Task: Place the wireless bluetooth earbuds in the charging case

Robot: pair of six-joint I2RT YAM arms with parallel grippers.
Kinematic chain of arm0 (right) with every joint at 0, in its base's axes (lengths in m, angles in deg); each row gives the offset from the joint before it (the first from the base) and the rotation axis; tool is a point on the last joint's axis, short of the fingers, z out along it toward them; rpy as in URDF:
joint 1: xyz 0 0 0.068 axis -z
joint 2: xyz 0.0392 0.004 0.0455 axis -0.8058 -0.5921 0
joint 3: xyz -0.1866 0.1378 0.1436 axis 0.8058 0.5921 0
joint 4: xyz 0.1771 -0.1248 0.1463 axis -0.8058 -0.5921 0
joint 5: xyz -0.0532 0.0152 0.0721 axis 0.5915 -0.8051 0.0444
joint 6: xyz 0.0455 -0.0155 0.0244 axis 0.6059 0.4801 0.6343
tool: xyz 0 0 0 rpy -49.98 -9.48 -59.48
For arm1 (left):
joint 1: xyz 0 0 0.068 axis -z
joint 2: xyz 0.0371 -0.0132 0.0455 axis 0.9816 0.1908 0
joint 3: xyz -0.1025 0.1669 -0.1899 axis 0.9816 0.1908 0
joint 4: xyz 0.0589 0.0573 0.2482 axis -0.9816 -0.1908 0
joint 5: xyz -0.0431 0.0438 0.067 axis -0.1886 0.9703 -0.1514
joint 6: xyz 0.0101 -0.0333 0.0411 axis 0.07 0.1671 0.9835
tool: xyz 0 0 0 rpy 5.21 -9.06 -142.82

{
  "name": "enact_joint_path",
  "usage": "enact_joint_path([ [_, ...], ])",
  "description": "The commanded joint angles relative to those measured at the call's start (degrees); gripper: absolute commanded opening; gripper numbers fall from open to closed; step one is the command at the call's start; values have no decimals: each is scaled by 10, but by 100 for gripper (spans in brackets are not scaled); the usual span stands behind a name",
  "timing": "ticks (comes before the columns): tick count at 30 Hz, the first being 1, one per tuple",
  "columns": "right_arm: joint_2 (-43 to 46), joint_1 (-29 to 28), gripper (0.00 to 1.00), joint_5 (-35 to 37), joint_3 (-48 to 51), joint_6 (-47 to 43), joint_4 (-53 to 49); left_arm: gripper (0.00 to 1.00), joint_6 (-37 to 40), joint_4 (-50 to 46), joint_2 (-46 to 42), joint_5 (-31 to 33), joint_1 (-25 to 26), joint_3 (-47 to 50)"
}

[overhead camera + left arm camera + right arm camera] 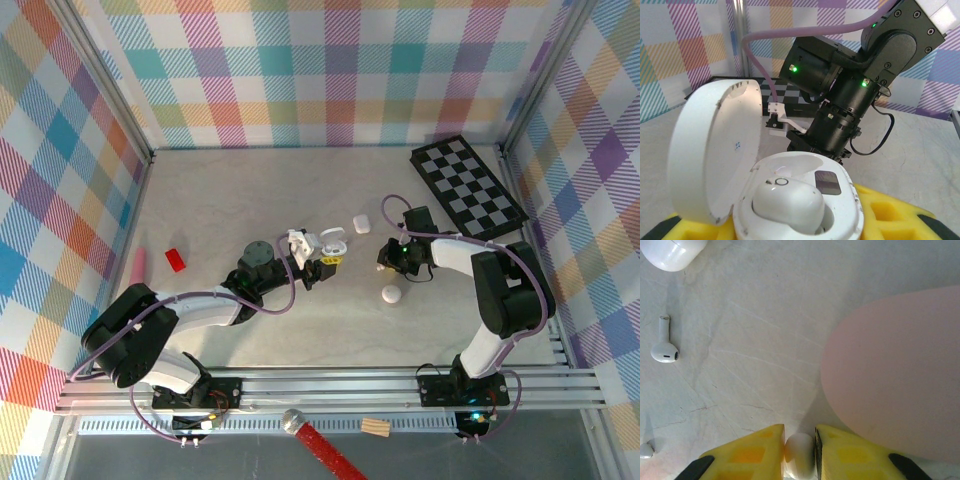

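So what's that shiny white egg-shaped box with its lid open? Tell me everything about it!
It's a smooth, glossy white plastic charging case, rounded like a pebble. Its hinged lid is flipped up and back on the left, with a few small specks on its inside. One rounded white earbud sits in the base, beside a dark grey square. The left gripper holds the case between its yellow foam fingers.
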Motion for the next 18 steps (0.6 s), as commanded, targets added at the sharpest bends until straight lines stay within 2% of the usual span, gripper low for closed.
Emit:
enact_joint_path([
  [1,10,0,20,-3,4,-14,-33,33,-4,23,3,-10,-5,-10],
  [11,52,-6,18,26,13,-15,-41,33,-16,42,19,-9,-10,-6],
  [18,130,-46,18,89,3,-48,-78,33,-21,52,46,-21,-13,-11],
])
